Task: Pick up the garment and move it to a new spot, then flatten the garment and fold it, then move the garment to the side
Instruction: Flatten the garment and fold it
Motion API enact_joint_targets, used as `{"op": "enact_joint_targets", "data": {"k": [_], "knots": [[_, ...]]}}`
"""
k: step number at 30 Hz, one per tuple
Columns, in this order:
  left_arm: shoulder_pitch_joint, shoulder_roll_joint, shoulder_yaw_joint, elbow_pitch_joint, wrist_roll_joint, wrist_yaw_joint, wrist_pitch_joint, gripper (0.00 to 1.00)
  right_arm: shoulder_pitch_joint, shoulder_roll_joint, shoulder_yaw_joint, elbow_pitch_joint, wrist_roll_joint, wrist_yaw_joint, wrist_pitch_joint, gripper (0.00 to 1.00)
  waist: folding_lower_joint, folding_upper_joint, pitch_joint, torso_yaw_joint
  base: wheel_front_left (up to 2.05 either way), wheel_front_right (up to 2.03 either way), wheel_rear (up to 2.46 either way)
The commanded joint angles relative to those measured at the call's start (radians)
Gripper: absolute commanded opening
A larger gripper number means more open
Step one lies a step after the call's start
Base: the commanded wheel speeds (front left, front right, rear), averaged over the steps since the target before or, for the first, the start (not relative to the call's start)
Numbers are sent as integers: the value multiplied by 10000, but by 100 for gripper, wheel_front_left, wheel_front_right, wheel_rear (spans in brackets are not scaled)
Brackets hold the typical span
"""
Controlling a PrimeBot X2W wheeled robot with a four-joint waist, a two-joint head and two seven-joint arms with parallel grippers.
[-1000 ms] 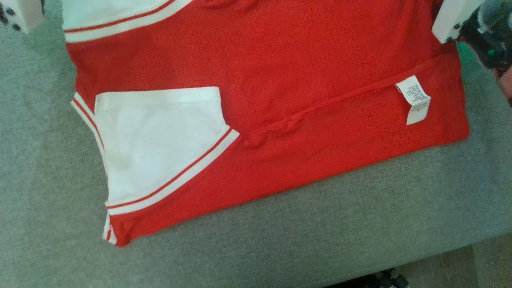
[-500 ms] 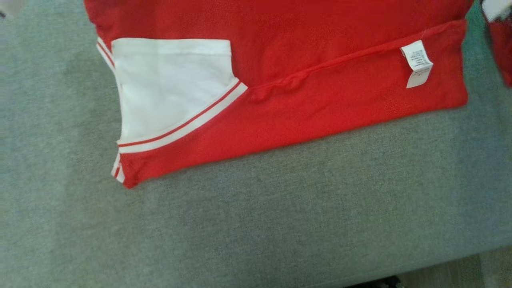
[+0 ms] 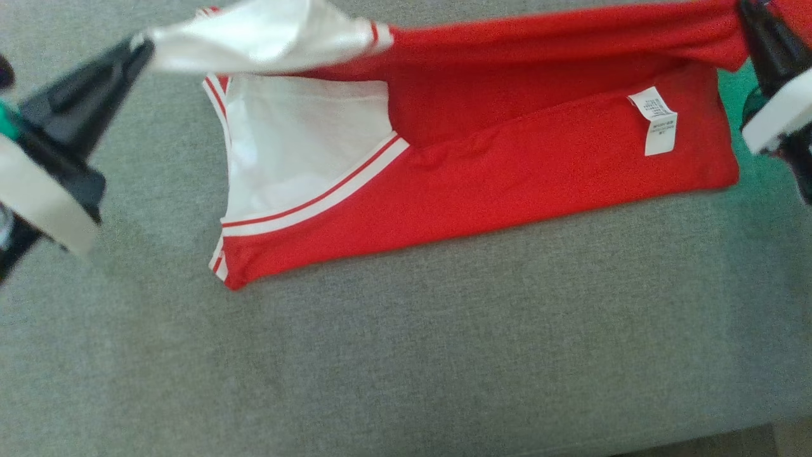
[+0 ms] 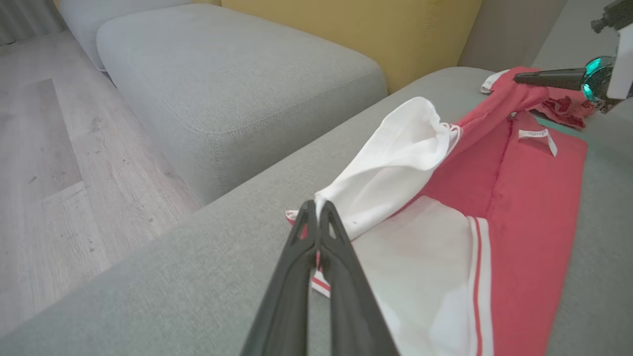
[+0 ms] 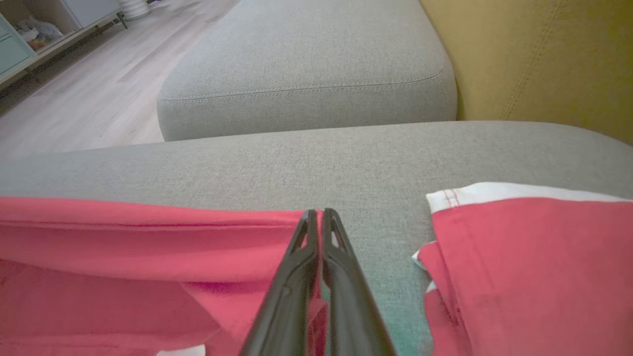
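Grey sofa (image 3: 406, 355) carries the garment (image 3: 539, 171): its near half lies flat and its far edge is held lifted. Left fingers (image 4: 294, 277) are clenched on the white sleeve (image 4: 395, 148), right fingers (image 5: 294, 282) on a red corner. For a clean fold, both ends should be brought level and taut to the near edge, then laid flush. A shelf (image 5: 20, 29) by the floor holds something too blurred to name.

Grey fabric couch cushion (image 3: 444, 355), woven texture, plenty of bare space toward the front edge. Lying on it: red garment (image 3: 520, 184) with a white stripe-trimmed panel, near half flat, far edge raised off the fabric. White care label (image 3: 660, 120) facing up. Another red-and-white piece (image 5: 534, 267) just beside it on the same cushion
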Motion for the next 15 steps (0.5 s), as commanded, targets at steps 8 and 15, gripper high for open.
{"op": "enact_joint_targets", "data": {"k": [8,15], "knots": [[1623,657,258,-1267,275,910,-413,0,1510,-254,-509,-201,-471,75,-582,0,2,-1,-215,189,0,0,0],[2937,95,192,-1197,136,1501,-1005,38,2413,79,-1084,-107,-845,75,-857,100,2,-1,-323,202,0,0,0]]}}
